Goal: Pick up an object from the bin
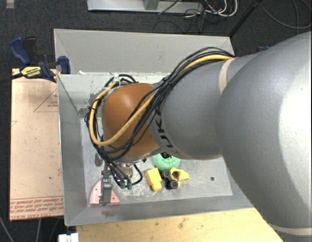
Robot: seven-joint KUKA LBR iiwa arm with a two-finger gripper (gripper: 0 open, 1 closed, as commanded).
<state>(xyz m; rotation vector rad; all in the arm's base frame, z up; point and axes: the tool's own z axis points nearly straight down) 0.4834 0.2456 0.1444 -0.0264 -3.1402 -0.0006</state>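
The tool (106, 184) was set over a pink flat piece (97, 196) at seven o'clock in the bin (70, 150); tool opening could not be determined.

Visible contents of one grey metal bin (71, 150): one flat pink piece (97, 196) at near left, one lumpy green object (165, 161), one yellow block (153, 180), and one yellow-and-black piece (176, 177) to its right.

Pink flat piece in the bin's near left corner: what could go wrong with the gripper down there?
The pink piece seems to lie flat on the floor, so the gripper may scrape metal or slide off it. It also sits close to the bin wall, which leaves little room in that corner.
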